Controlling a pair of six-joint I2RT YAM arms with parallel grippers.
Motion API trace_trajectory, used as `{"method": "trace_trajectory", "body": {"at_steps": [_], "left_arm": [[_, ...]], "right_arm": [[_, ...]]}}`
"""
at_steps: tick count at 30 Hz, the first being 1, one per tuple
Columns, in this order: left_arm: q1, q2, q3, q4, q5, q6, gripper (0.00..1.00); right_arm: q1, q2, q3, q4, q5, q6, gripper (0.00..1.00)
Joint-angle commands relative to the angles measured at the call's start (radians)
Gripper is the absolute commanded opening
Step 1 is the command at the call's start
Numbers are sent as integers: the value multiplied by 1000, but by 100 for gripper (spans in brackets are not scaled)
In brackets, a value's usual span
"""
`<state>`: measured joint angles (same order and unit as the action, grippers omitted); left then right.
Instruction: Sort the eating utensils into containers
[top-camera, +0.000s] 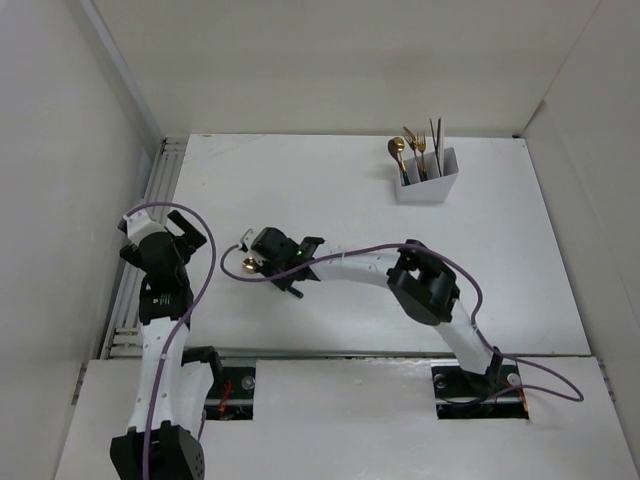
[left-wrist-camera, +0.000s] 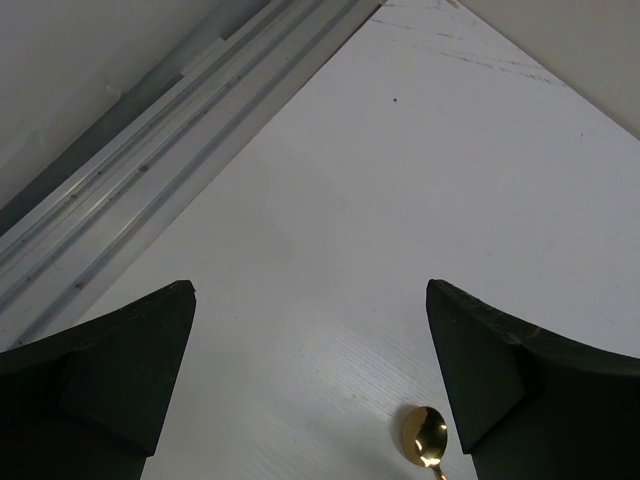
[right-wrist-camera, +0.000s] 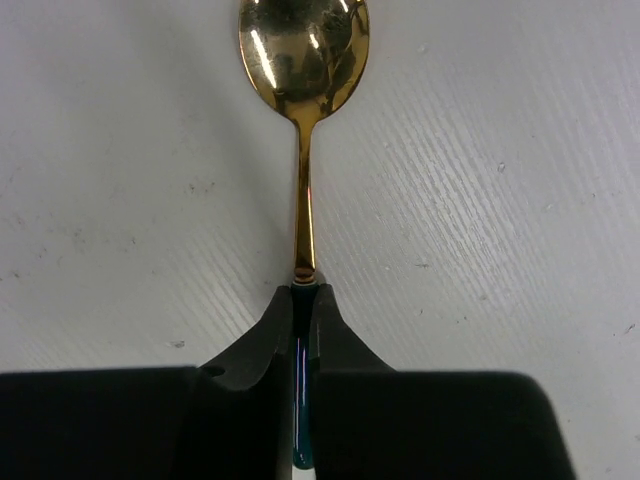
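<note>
**Item: teal-handled spoon** (right-wrist-camera: 303, 60). It has a gold bowl and neck and a dark teal handle. It lies left of the worktop's (top-camera: 330, 180) middle, nearer the near edge than the far one, with the bowl pointing toward the left edge.

**Handling (judged):** Slim, rigid metal, and light. The polished finish is probably slippery, and a thin shaft like this could swivel in a narrow grip. The handle just behind the gold neck looks the sound place to hold it, since that leaves the bowl free.

**Hold:** The right pincer (right-wrist-camera: 301, 300) is clamped on the teal handle where it meets the neck, with the shaft running straight between the fingertips. Whether the bowl touches the worktop or hangs just above it cannot be told.

**Other arm:** The left pincer (left-wrist-camera: 310, 300) stands wide apart and holds nothing. It is near the left edge, with the spoon's bowl well clear of its right finger.

**Destination:** The container (top-camera: 427, 178) is a white box near the far right corner, well apart from the held spoon. It holds a stowed spoon (top-camera: 397, 150), forks (top-camera: 417, 142) and chopsticks (top-camera: 436, 135), all standing upright.

**Obscured:** Part of the handle is hidden inside the right pincer. The box's dividers, and how many forks it holds, are too small to make out.
</note>
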<state>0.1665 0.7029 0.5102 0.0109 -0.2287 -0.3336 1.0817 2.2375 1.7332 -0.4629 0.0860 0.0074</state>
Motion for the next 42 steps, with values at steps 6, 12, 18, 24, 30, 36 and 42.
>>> {"method": "trace_trajectory", "body": {"at_steps": [6,12,18,24,30,36,42], "left_arm": [[22,-52,-4,35,5,-2,100],[31,-83,-4,35,15,-2,100],[31,-92,5,17,45,-2,100],[31,-51,14,8,45,30,100],[31,-16,14,26,45,39,100],[31,6,14,53,45,48,100],[31,6,5,54,45,48,100]], "right_arm": [[-87,-13,-46,-70,-43,3,0],[-394,-315,-184,278,-335,-116,0],[-746,-346,-107,424,-583,-178,0],[-933,-279,-41,569,-666,-152,0],[-964,-249,-119,631,-669,-133,0],[-982,-305,-314,829,-600,-81,0],[-991,-346,-400,869,-550,-107,0]]}}
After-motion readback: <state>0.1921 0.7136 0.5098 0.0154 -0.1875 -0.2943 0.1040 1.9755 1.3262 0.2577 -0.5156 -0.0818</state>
